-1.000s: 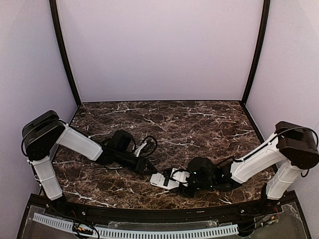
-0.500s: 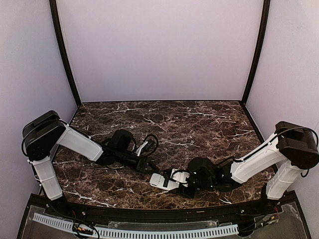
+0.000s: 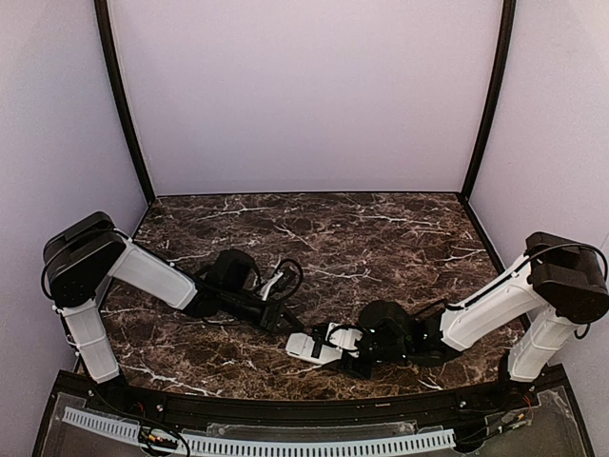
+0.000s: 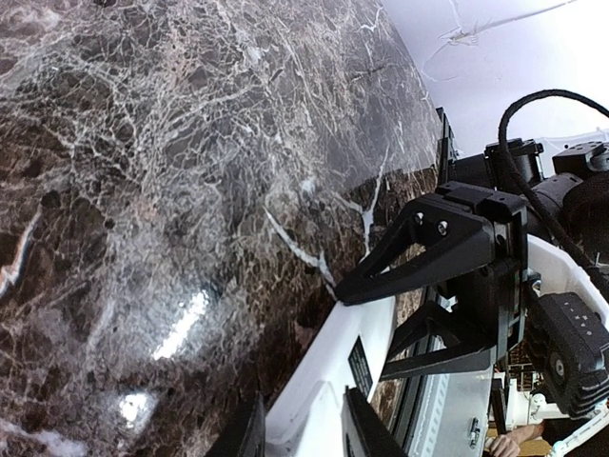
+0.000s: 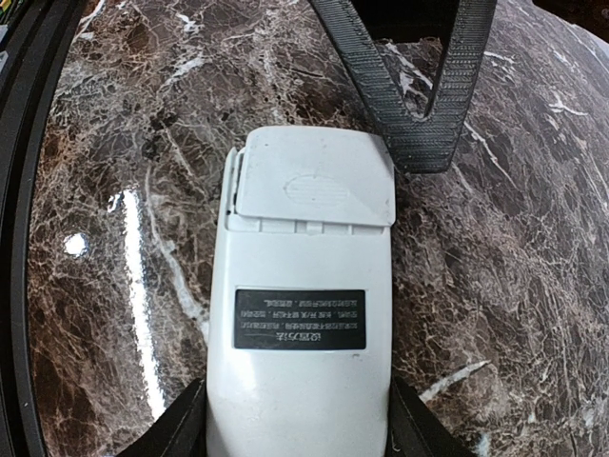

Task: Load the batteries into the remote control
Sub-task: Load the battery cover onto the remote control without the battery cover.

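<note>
The small white rectangular plastic remote control [image 5: 300, 314] is held back side up, low over or on the dark brown, white-veined marble table [image 5: 114, 143]. Its near end is clamped in the right gripper [image 5: 297, 427]. Its long axis runs straight out from those jaws toward the left gripper [image 4: 304, 433], so the end carrying the white ribbed battery cover [image 5: 314, 186] is presented to that gripper, which is the nearer one to it. The left jaws are seen apart with the remote's white end between them; whether that end is pressed cannot be told. The cover is judged not yet off, and no batteries are seen in any of the 3 views. The remote lies close to the black rail [image 3: 285, 405] at the table's near edge, and open marble is left on the far side for a sliding move.
</note>
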Controlling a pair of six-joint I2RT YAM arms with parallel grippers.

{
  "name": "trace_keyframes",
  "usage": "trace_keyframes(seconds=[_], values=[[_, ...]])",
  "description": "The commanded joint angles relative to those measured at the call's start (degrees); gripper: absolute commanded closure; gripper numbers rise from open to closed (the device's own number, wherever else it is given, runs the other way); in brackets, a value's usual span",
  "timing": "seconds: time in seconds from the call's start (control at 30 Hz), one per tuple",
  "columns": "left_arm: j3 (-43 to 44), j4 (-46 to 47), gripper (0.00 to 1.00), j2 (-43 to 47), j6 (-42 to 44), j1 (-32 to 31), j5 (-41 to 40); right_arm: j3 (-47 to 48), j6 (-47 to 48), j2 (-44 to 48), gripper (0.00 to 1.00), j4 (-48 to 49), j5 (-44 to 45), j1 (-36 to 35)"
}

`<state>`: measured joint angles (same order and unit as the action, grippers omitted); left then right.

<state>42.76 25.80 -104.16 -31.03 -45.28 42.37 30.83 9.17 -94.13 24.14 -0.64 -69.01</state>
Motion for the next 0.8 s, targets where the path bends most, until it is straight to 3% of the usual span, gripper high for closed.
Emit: trace_keyframes(seconds=[0.0, 0.5, 0.77], values=[[-1.12, -0.82, 0.71, 0.00, 0.82, -0.42, 0.73, -0.72, 0.32, 0.52, 1.00, 0.77, -0.95, -0.53], [-1.45, -0.82, 0.78, 0.61, 0.83, -0.89, 0.99, -0.81, -0.03, 0.62, 1.00, 0.82, -0.87, -0.52], [-1.44, -1.56, 0.75, 1.42, 1.08, -1.04, -0.22, -0.72, -0.12, 0.70, 1.00, 0.79, -0.55, -0.53]])
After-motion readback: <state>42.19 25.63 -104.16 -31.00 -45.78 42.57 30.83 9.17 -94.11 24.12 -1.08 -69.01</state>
